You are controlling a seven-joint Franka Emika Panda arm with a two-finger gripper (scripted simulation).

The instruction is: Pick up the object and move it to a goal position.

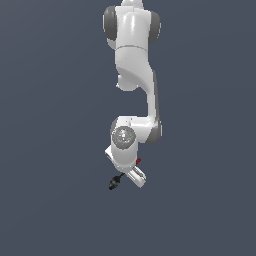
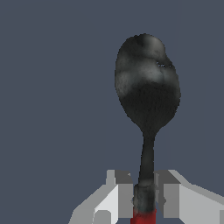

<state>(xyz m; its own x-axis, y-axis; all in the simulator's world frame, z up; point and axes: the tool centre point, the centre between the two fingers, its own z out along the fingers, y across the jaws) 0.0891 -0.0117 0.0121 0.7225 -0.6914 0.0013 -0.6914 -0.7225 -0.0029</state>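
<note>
We see our hand (image 2: 144,197) clamped on the small glossy black-bowled, red-handled spoon (image 2: 148,96), bowl jutting toward the exterior view's left.

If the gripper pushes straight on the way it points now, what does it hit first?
Nothing visible. The gripper is shut on the spoon, whose bowl sticks out sideways; beyond it the wrist view shows only plain background, though depth is unclear.

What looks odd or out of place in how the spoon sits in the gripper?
Nothing looks damaged. The spoon is clamped in the gripper by its handle, near the red end, so the black bowl sticks far out. In the exterior view the spoon points down toward that view's left.
</note>
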